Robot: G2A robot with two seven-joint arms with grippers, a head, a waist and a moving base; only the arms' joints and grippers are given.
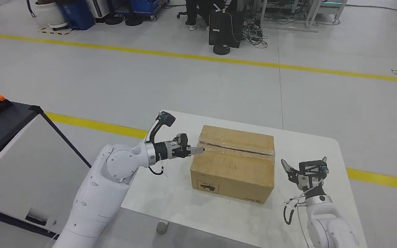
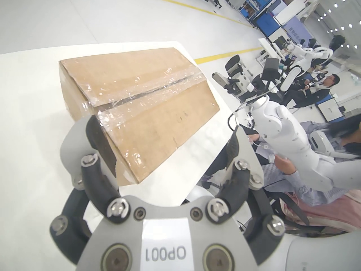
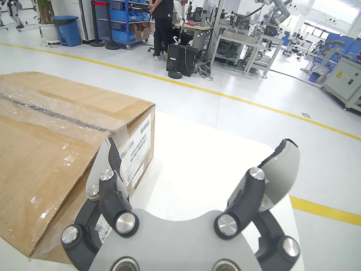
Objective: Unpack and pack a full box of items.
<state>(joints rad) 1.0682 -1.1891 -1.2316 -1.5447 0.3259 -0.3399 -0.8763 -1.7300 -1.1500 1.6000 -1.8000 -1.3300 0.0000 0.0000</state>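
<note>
Left fingers [image 2: 97,142] and right fingers [image 3: 282,164] splayed; box [image 1: 234,162] lengthwise between them.

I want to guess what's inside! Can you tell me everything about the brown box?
The brown box is cardboard, shut, with crinkly clear tape along its top seam and a white label on one end. It sits flat on the white table. The left gripper, fingers open, is at its taped end; contact is unclear.
</note>
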